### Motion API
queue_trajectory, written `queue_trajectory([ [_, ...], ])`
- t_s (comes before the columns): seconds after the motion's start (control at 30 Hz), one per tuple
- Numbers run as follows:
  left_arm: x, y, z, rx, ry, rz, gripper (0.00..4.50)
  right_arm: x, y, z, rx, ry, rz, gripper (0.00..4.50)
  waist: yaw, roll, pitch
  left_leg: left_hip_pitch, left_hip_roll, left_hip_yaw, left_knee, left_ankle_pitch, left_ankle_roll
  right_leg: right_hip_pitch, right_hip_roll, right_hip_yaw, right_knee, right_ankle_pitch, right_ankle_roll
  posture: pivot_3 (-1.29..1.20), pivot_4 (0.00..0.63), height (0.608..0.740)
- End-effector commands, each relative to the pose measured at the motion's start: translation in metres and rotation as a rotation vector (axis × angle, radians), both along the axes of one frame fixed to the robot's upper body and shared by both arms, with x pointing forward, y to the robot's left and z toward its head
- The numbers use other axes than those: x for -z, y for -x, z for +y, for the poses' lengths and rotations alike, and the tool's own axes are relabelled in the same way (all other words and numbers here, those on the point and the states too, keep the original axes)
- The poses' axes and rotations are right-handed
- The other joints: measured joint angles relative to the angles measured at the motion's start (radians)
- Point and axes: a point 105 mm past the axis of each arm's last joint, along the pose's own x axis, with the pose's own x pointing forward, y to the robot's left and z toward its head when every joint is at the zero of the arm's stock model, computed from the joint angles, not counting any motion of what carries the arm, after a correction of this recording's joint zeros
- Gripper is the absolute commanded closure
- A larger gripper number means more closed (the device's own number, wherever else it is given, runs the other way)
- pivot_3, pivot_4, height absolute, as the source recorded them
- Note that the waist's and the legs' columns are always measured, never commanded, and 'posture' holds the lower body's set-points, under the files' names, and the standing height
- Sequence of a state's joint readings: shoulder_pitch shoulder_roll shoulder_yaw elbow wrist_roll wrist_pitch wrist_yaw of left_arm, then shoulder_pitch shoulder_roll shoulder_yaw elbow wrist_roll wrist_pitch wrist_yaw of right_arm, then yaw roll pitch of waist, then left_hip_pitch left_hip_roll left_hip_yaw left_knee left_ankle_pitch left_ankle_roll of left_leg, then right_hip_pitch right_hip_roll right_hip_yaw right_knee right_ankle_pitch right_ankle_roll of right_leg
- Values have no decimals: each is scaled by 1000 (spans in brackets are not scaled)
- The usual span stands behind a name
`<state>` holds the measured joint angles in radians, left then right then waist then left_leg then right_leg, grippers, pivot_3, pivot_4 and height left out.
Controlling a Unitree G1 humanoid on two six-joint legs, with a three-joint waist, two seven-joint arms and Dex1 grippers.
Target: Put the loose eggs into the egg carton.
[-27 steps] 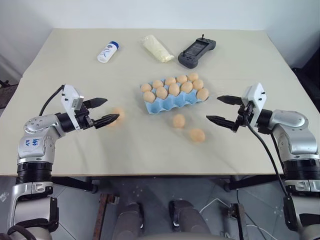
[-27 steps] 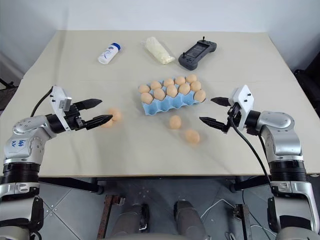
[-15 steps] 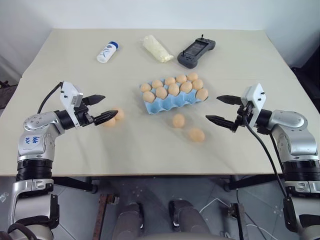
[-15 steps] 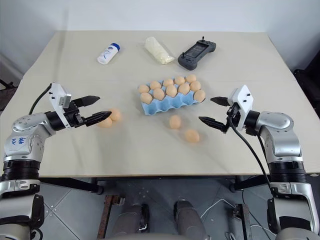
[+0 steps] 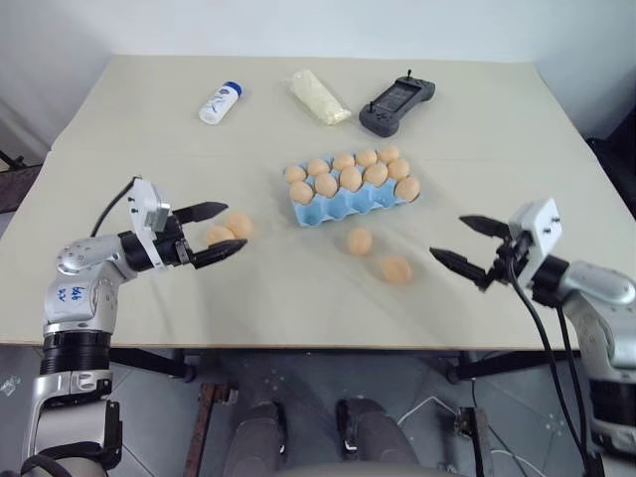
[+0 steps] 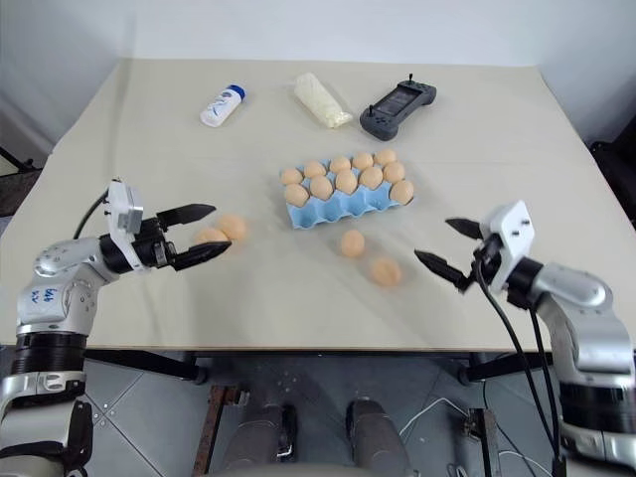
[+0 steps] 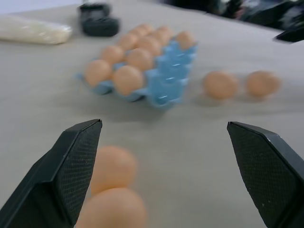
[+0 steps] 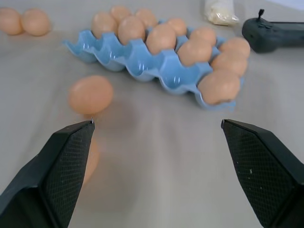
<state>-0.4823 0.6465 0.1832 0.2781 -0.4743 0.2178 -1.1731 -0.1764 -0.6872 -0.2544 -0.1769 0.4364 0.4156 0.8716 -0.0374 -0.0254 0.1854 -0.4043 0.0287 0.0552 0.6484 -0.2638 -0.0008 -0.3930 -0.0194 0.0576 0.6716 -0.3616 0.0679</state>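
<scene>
The light blue egg carton (image 5: 343,202) stands mid-table, its rear cups filled with tan eggs and its front cups bare except the right-end one. Two loose eggs (image 5: 239,224) lie side by side at the left, and my left gripper (image 5: 236,226) is open near them, above the table; in the left wrist view they lie (image 7: 114,167) close by one finger. Two more loose eggs (image 5: 360,240) (image 5: 396,269) rest in front of the carton. To the right of these, near the front edge, my right gripper (image 5: 447,235) is open and empty.
A white bottle (image 5: 217,102), a pale plastic-wrapped bag (image 5: 318,96) and a black handheld controller (image 5: 397,104) lie along the far side of the table. The table's front edge (image 5: 318,343) runs just below both grippers.
My left gripper has edged right, near the two left eggs. My right gripper has drawn back to the right and toward the front edge. The eggs have not moved.
</scene>
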Motion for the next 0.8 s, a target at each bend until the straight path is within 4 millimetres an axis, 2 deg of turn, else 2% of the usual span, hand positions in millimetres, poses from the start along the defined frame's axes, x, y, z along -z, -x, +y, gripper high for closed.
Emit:
queue_trajectory([
  [0.03, 2, 18, -13, 140, -12, -41, 13, -8, 15, 8, 38, -8, -49, 0, -1, 0, 0, 0, 0, 0, 0, 0, 0, 0, 0, 0, 1, 0, 0, 0, 150, 740],
  [0.27, 32, 21, -23, 168, -79, -40, 13, 7, 23, 34, 85, -49, -45, 0, -8, 0, 0, 2, 0, 0, 1, 2, 1, 1, 0, 1, 1, 1, -1, 0, 150, 740],
  [0.63, 30, 15, -27, 134, -53, -89, 13, 28, 7, 74, -36, -20, 84, 0, -13, 0, 0, 1, 0, 0, 0, 2, 1, 1, 0, 0, 0, 1, -1, 0, 150, 740],
  [0.8, 29, 16, -29, 143, -49, -99, 13, 40, -7, 76, -19, 62, 89, 0, -15, 0, 0, 1, 0, 0, 0, 2, 1, 1, 0, 0, 0, 1, -1, 0, 150, 740],
])
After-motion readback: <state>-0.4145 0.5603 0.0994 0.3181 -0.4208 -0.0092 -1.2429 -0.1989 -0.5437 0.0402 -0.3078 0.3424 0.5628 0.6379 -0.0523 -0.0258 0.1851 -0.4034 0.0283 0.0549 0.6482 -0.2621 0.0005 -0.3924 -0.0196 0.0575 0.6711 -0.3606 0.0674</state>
